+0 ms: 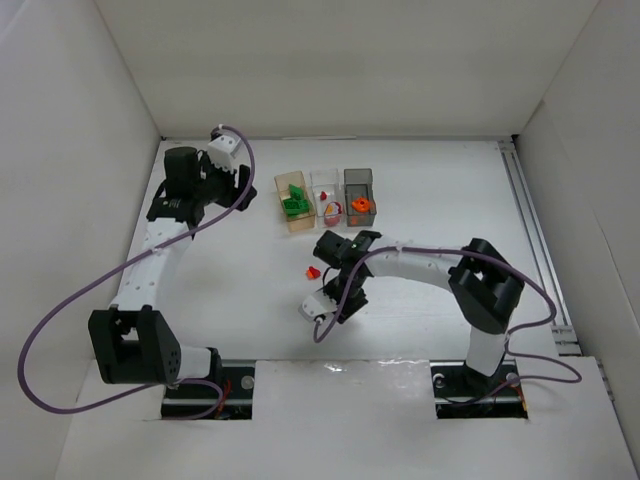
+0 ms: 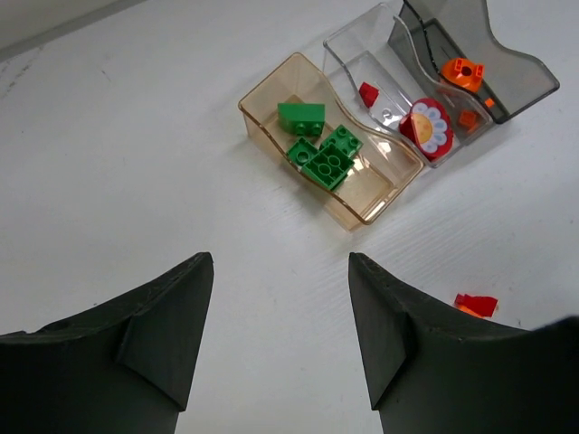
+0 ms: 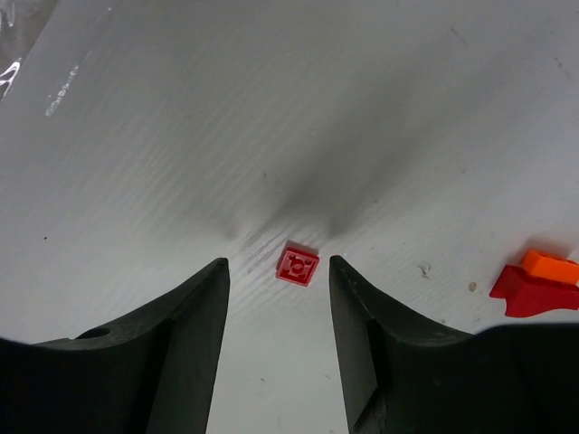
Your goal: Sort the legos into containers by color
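From my seat, the three bins stand side by side in a row towards the far middle of the table [image 1: 430,200]. The tan-orange bin [image 2: 271,86] is on the left and holds the green bricks [image 2: 324,163], several of them heaped loosely. The clear bin [image 2: 348,41] in the middle holds a small red piece [image 2: 368,93] and a round red disc [image 2: 427,127] with a white flower face. The smoky grey bin [image 2: 525,77] on the right holds a round orange piece [image 2: 462,72] and a small orange brick [image 2: 468,119].

The surface is plain white, and white walls [image 1: 330,60] close it in on the left, far and right sides. A metal rail [image 1: 532,235] runs along the right edge.

On the open table just near of the bins lies a flat red tile [image 3: 298,265]. To its right in the right wrist view are a red wedge [image 3: 516,294] and an orange piece [image 3: 550,267]. I can't tell whether those two are joined or only touching.

The right gripper [image 3: 279,264] is low over the tile, with its fingers apart, one on each side, and neither seems to touch it. The left gripper [image 2: 280,262] hangs to the left of the bins. Its fingers are moderately spread with only bare table between them.

Purple cables [image 1: 347,285] loop off both arms, and the right arm arches over the near middle of the table.
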`<action>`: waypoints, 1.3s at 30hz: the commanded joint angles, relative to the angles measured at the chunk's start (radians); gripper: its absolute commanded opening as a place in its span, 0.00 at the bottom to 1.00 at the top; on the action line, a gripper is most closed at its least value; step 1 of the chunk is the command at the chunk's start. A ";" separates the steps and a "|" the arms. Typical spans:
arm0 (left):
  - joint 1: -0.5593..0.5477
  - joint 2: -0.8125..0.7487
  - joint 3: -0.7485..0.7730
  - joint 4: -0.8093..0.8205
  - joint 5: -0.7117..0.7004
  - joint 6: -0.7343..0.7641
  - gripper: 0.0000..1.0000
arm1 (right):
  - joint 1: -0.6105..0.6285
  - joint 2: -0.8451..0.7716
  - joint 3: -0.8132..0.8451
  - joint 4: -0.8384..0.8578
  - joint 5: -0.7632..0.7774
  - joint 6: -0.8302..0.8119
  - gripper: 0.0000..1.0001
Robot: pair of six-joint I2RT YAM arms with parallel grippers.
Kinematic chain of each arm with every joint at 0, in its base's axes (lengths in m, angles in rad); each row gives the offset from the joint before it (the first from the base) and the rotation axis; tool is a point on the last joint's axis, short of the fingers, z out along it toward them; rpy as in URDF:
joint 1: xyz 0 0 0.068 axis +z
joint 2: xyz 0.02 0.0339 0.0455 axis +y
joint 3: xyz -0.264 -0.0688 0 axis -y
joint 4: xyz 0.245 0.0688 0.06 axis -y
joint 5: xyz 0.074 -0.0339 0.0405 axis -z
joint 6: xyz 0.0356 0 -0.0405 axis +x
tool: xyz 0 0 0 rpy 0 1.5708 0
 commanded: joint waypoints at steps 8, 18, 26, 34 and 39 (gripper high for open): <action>0.029 -0.022 -0.008 0.005 0.033 0.041 0.59 | 0.015 0.055 0.078 0.056 0.052 0.090 0.54; 0.049 -0.012 0.001 0.005 0.061 0.050 0.59 | 0.015 0.055 0.037 0.065 0.063 0.090 0.51; 0.049 -0.012 -0.008 0.005 0.061 0.050 0.59 | 0.015 0.075 0.009 0.085 0.063 0.099 0.48; 0.049 -0.012 -0.008 0.005 0.061 0.059 0.59 | 0.015 0.104 -0.022 0.107 0.054 0.118 0.35; 0.049 -0.002 -0.008 0.005 0.061 0.068 0.59 | 0.015 0.095 -0.031 0.116 0.054 0.118 0.08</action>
